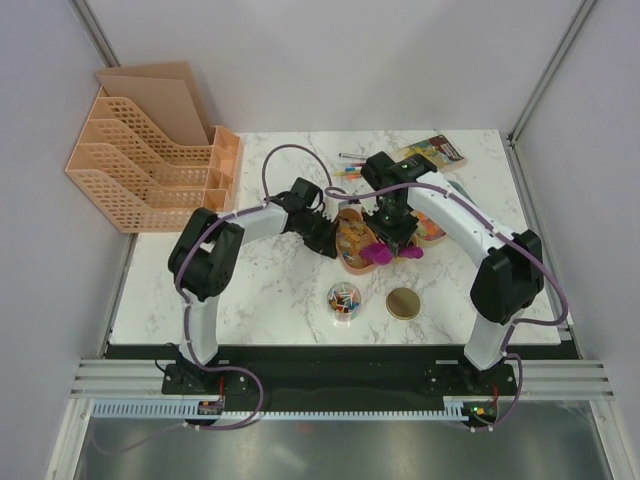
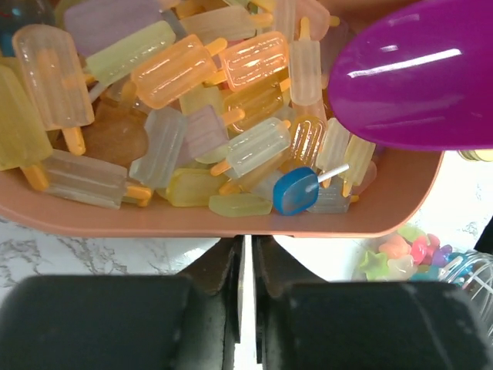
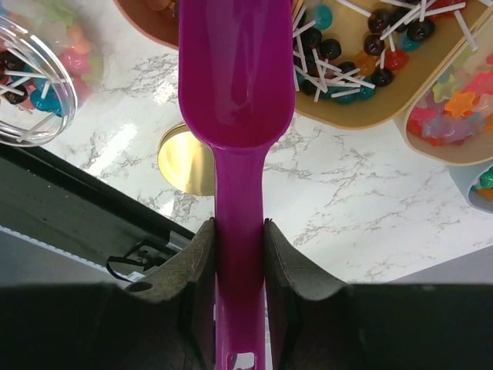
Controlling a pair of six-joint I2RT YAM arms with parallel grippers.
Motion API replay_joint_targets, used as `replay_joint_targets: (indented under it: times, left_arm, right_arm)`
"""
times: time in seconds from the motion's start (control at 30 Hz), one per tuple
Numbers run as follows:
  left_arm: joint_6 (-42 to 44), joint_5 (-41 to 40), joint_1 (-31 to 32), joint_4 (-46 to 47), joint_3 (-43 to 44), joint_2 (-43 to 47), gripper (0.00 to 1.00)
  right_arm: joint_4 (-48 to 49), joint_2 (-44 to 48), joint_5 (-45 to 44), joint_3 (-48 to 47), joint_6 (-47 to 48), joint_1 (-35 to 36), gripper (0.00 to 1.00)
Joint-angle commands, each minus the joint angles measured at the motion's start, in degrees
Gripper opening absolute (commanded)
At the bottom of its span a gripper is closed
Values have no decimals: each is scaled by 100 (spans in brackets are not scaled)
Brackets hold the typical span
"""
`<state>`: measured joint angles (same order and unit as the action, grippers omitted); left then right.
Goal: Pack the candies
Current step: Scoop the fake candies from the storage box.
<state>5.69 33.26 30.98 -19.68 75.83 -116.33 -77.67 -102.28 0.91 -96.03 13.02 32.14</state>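
Separate bins side by side hold the candies. In the left wrist view the pink bin [image 2: 385, 208] is full of yellow-orange popsicle-shaped gummies [image 2: 177, 69]. My left gripper [image 2: 248, 240] is shut at the pink bin's near rim, tips hidden under it; in the top view it [image 1: 328, 232] sits at the bin's left edge. My right gripper [image 3: 240, 227] is shut on the handle of a purple scoop [image 3: 235, 69], whose empty bowl hovers by the bin's edge [image 2: 416, 85]. Dark lollipop sweets [image 3: 370, 54] and pastel star pieces [image 3: 454, 108] fill other bins.
A clear jar [image 1: 344, 298] with a few candies stands in front of the bins, its gold lid [image 1: 403, 302] flat beside it. Thin pens [image 1: 350, 172] and a packet [image 1: 437, 152] lie behind. An orange file rack [image 1: 150, 165] fills the back left.
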Motion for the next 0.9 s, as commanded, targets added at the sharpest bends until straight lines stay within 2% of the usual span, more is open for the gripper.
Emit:
replay_joint_targets:
  times: [0.0,0.1,0.4,0.67,0.87]
  left_arm:
    - [-42,50,40,52,-128,452,18]
    - [54,-64,-39,70,-690,1155,25]
    - [221,-354,-215,236,-1808,2729,26]
    - [292,-469,-303,360,-1888,2950,26]
    - [239,-408,-373,413,-1923,2976,27]
  right_arm:
    - [-205,-169,-258,-100,-97,3,0]
    - [-214,-318,-205,-214,-106,11,0]
    - [-161,-828,-363,-566,-150,179,0]
    - [-152,-1277,-328,-1032,-159,213,0]
    - [-143,-1417,-258,-1039,-168,231,0]
